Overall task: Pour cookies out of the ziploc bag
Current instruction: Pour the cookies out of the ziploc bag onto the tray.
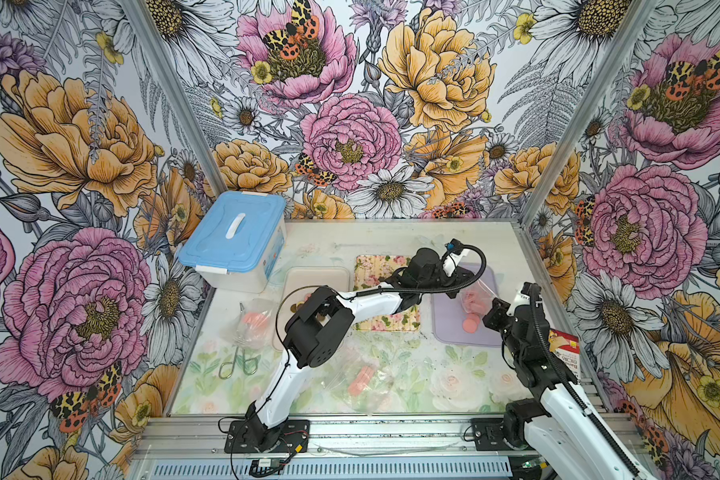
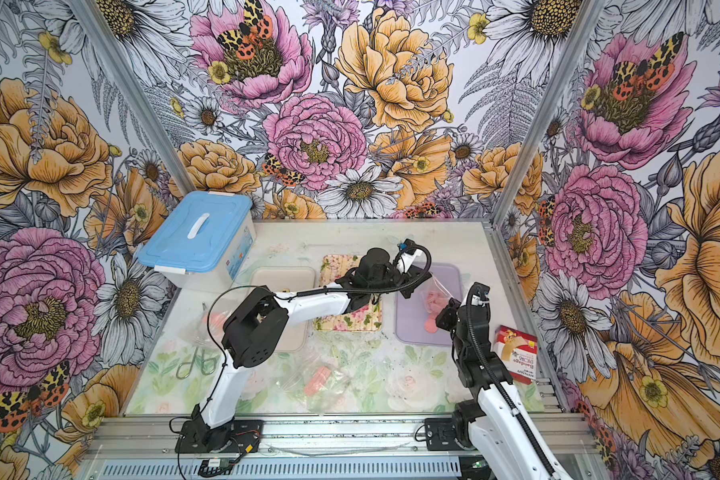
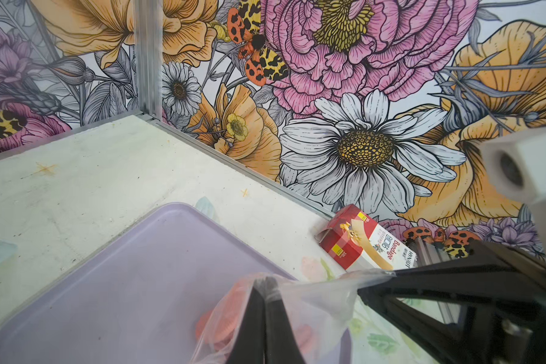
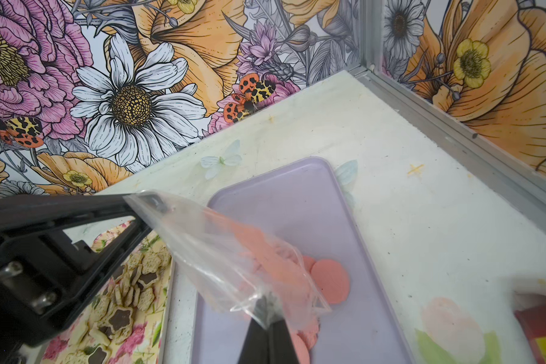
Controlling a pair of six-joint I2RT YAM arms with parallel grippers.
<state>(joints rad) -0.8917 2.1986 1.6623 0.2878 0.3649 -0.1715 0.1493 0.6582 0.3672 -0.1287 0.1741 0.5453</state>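
Note:
A clear ziploc bag [image 1: 479,296] hangs stretched between my two grippers over the lavender tray [image 1: 445,332]. The left gripper [image 3: 265,280] is shut on one edge of the bag [image 3: 316,293]. Opposite it, the right gripper [image 4: 267,301] is shut on another edge of the bag [image 4: 221,252]. The cookies are flat pink discs: some still sit inside the bag [image 4: 265,249], others lie on the tray [image 4: 330,280] under it. In both top views the fallen discs [image 2: 431,324] lie just left of the right gripper.
A floral tray [image 1: 375,266] holding star cookies [image 4: 130,299] lies left of the lavender tray, with a beige tray [image 1: 316,276] beyond it. A blue-lidded box [image 1: 235,237] stands back left. Two more bags [image 1: 250,322] [image 1: 362,380], scissors [image 1: 238,363] and a red bandage box [image 1: 564,349] lie around.

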